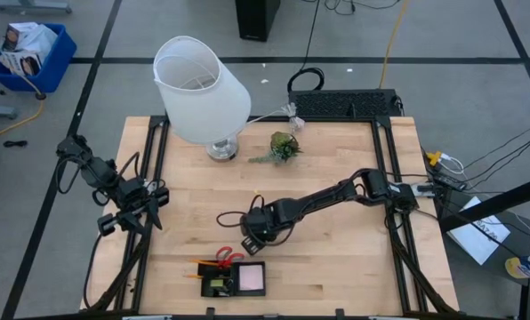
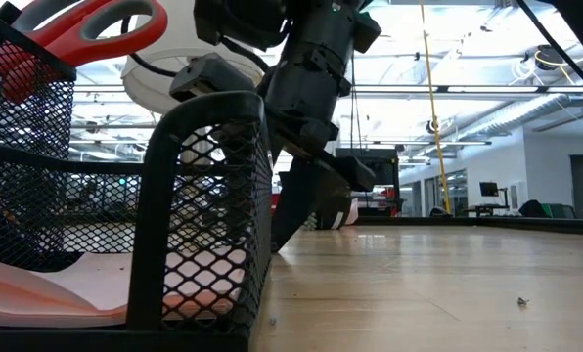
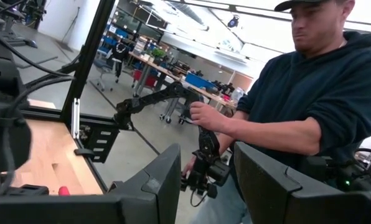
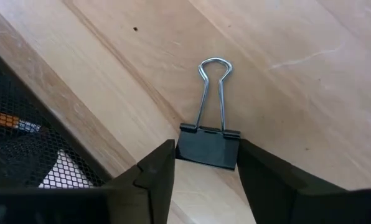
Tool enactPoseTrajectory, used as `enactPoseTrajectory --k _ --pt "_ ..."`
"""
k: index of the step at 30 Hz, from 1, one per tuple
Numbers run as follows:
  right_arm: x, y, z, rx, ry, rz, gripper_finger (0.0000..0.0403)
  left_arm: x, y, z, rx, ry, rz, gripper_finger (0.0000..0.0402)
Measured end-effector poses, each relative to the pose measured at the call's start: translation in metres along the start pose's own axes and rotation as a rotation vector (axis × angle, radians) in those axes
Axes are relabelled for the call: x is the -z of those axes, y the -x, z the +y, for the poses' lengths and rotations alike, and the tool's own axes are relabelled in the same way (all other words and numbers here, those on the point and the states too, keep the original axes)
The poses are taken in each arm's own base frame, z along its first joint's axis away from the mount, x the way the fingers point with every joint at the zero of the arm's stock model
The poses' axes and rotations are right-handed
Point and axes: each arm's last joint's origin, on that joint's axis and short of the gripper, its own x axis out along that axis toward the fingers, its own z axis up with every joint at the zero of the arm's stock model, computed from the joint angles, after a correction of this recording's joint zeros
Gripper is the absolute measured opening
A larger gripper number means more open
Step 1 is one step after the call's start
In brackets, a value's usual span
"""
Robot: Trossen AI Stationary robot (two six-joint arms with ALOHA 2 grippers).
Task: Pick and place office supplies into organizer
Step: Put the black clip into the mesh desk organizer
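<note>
Right claw [image 4: 205, 163] straddles a black binder clip [image 4: 208, 147] just beside the organizer's [image 4: 23, 146] mesh wall; bare bench [image 4: 285, 74] beyond. Left claw [image 3: 207, 180] stands narrowly parted at the bench's left edge.

Setting: robotics lab, open industrial hall. Evidence: wooden table [image 1: 336, 240] on a black metal frame; grey floor [image 1: 478, 80] marked with black tape lines, cables trailing at 3 o'clock; blue bin [image 1: 34, 53] at 10 o'clock. Beyond the table: ceiling light strips [image 2: 487, 68], further benches [image 3: 173, 78], a second arm rig [image 3: 167, 96], a person [image 3: 310, 106] in a dark hoodie.
</note>
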Motion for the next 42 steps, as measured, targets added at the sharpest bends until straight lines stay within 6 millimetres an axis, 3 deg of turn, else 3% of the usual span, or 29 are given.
enactPoseTrajectory --k 17,30,38,42 --pt "0.000 -0.005 -0.001 0.027 0.004 -0.010 0.0147 0.000 0.000 0.000 0.001 0.000 -0.001 0.0152" --pt "-0.002 0.034 -0.001 0.060 0.043 -0.200 0.0146 0.000 0.000 0.000 0.003 -0.001 -0.004 0.0152" --pt "-0.006 0.072 -0.001 0.015 0.079 -0.293 0.0146 -0.001 0.000 0.000 0.003 -0.001 -0.005 0.0152" --pt "-0.009 0.100 0.005 -0.108 0.071 -0.369 0.0146 0.000 0.000 0.000 0.003 -0.001 -0.004 0.0152"
